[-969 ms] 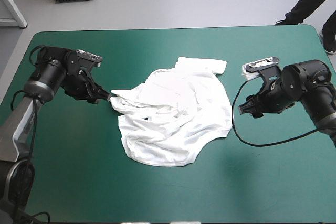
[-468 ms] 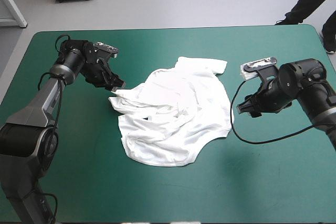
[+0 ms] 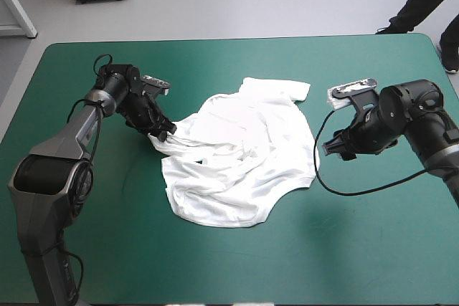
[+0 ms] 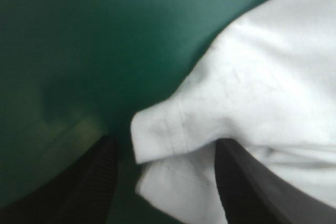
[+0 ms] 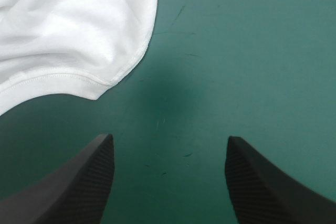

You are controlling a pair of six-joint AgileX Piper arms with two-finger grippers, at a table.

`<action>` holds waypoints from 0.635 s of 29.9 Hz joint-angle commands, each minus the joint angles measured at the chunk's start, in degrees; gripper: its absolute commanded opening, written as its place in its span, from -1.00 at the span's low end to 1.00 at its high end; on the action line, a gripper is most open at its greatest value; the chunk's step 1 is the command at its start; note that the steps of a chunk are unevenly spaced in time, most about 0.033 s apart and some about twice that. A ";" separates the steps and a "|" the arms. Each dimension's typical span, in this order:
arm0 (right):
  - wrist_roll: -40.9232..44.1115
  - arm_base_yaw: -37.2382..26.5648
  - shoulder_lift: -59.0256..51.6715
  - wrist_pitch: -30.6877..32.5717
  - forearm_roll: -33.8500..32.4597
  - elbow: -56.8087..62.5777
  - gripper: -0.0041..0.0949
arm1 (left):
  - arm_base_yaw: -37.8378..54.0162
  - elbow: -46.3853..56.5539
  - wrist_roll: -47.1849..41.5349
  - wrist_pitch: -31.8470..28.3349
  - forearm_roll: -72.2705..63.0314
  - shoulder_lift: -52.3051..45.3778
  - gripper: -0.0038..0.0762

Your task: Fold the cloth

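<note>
Movement is all on the left side: the left gripper point(image 3: 163, 134), a pair of broad black fin-shaped fingers on a dark arm, had just before drawn off toward the table's far left corner and stood clear of the cloth. It has now come back down to the rumpled white short-sleeved T-shirt point(image 3: 240, 163) and sits at the pointed fold that juts toward the table's left edge. In its own wrist view its fingers point(image 4: 97, 177) stand wide apart, with that stitched white corner lying between them over the smooth teal-green cover point(image 3: 215, 270); they have not pinched it. The T-shirt has not shifted: it lies loosely spread and creased about the middle of the table, one sleeve toward the far edge and the rounded hem toward the near edge. The right gripper point(image 3: 331, 150) has barely stirred. It hangs well above the table just beside the shirt's hem on the side toward the table's right edge, fingers wide apart, with only bare cover between them and the hem slightly ahead and off to one side. This looks like a fresh approach to the same corner from a new angle, so the task is still at the stage of taking hold and spreading. No fold has been made, and the left fingers need only to press together on the fabric.
</note>
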 commanded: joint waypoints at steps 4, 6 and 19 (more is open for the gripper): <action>-0.07 -0.48 -1.04 -2.04 -0.50 -1.22 0.25 | -0.04 -1.63 -0.07 2.82 -3.20 -1.97 0.03; -0.07 -0.48 -0.66 -2.27 -1.14 -1.22 0.25 | -0.04 -1.63 -0.07 2.90 -4.39 -1.59 -0.11; -1.46 -0.48 11.84 -2.96 2.18 -2.73 0.25 | -0.14 -1.53 0.05 5.44 -6.81 -0.46 -0.96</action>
